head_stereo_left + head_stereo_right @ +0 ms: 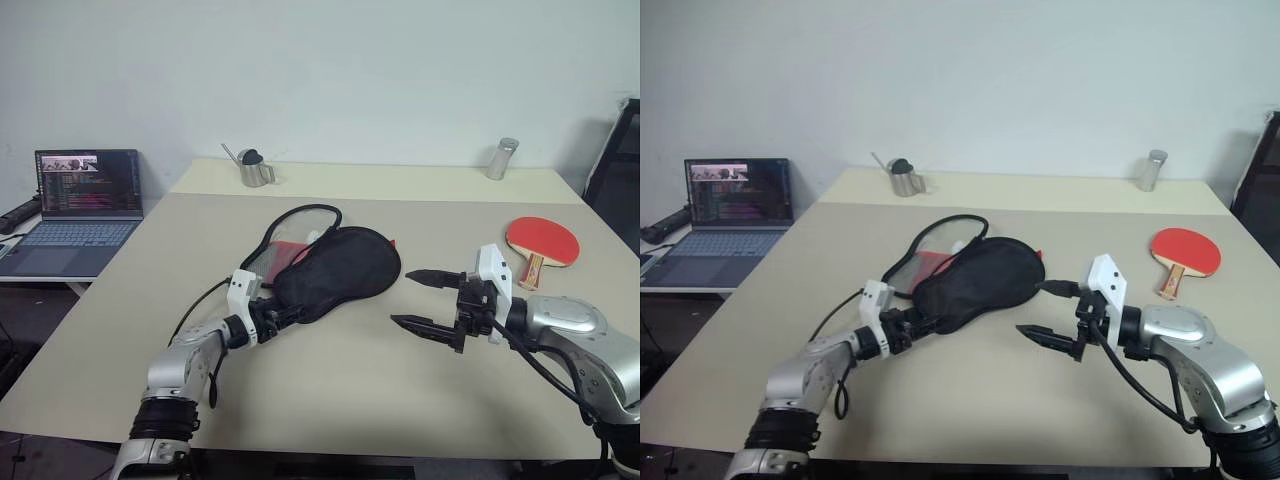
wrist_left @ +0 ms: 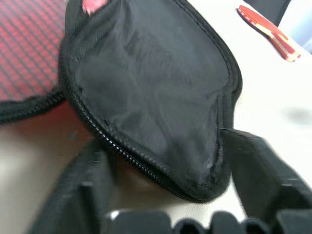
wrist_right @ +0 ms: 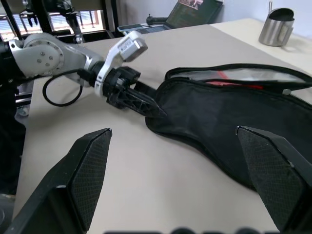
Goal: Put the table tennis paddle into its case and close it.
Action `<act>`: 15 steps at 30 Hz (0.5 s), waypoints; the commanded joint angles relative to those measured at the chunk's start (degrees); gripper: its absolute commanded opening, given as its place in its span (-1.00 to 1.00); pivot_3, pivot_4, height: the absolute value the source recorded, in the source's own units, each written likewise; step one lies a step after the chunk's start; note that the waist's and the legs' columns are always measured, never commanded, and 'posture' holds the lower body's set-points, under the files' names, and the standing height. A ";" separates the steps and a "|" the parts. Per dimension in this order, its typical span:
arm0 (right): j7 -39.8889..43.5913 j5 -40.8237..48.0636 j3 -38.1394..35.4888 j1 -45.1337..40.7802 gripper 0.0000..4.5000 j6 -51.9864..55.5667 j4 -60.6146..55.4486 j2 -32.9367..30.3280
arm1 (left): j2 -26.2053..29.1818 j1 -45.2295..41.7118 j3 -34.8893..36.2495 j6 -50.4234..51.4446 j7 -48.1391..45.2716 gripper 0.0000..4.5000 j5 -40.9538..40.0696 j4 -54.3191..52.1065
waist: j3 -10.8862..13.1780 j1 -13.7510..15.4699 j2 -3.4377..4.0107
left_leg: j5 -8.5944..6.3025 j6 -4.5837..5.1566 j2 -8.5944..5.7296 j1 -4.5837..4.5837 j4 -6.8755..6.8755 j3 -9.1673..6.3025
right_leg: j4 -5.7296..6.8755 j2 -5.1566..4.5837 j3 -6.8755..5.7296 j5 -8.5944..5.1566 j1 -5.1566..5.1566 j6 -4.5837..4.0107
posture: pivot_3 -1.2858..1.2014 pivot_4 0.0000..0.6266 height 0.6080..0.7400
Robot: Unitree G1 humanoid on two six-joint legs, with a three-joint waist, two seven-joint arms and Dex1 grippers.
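- Case lies mid-table, black side up, unzipped; red inner panel shows at its far-left edge.
- Left gripper sits at the narrow near-left end of the case. In the left wrist view its fingers flank that tip, partly apart; cannot tell whether they pinch the fabric.
- Right gripper hovers above the table just right of the case, fingers wide apart, holding nothing.
- Table tennis paddle lies flat, red face up, at the far right of the table, well apart from the case.
- Far edge: metal cup, shaker. Laptop on a side desk to the left.
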 commanded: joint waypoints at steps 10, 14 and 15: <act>-1.72 1.73 -2.70 -0.89 1.00 1.60 -3.15 -0.90 | -7.99 -4.95 -6.21 9.65 -0.29 -0.99 -1.71 -0.70 | 0.00 0.49 0.00 | 0.00 0.00 -0.03 0.00 0.01 0.00 | 0.00 0.01 0.00 0.00 0.01 0.00 | 0.03 -0.52 1.00; -2.28 1.97 -3.05 -0.68 1.00 2.08 -3.68 -1.10 | -13.41 -8.22 -6.83 9.72 1.53 -0.99 -1.62 1.50 | 0.01 0.76 -0.03 | 0.00 0.00 -0.05 -0.06 0.07 -0.04 | -0.01 0.00 -0.04 0.01 0.01 0.02 | 0.03 -0.52 1.00; -2.47 2.08 -3.21 -0.52 1.00 2.21 -3.87 -1.21 | -14.88 -9.38 -7.06 9.07 2.34 -0.99 -1.02 2.85 | 0.02 0.72 -0.05 | 0.00 0.00 -0.05 -0.07 0.07 -0.03 | -0.01 0.00 -0.04 0.01 0.01 0.02 | 0.03 -0.52 1.00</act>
